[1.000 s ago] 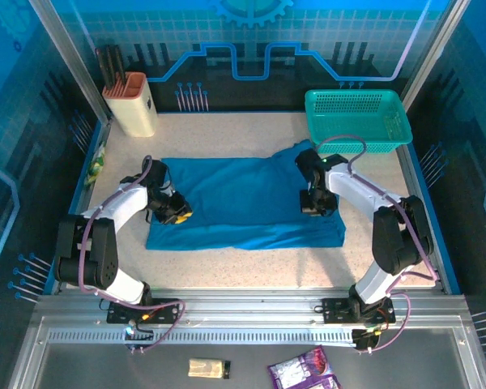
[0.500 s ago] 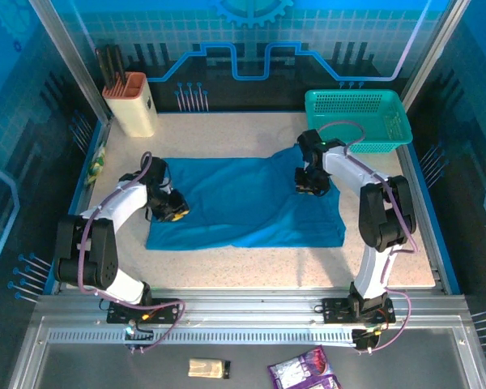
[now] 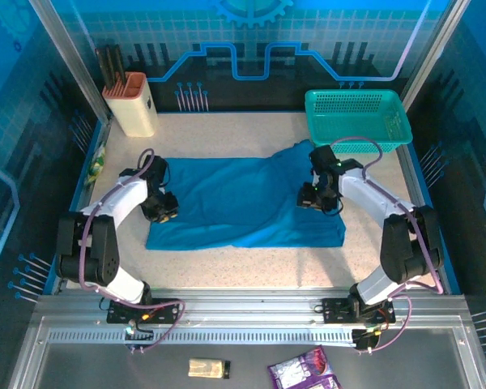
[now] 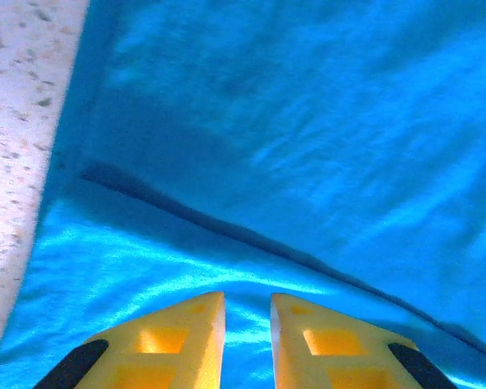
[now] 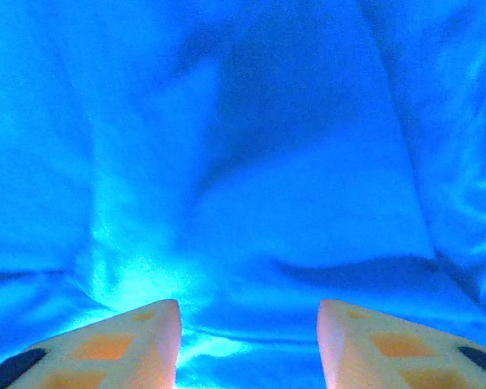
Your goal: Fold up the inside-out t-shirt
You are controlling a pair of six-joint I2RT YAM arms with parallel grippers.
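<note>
Two tools were low over the inside-out t-shirt (image 3: 243, 203), which lay spread flat across the middle of the counter (image 3: 227, 267). The left tool (image 4: 247, 298) sat at the shirt's left edge, jaws narrowed to a slit with nothing between them. The right tool (image 5: 249, 306) hovered over the right side, jaws apart and empty. For a clean fold I'd pinch right at the edge on both sides, lift together and keep the cloth taut. That dark line near the left tool was maybe a hem, hard to say.
</note>
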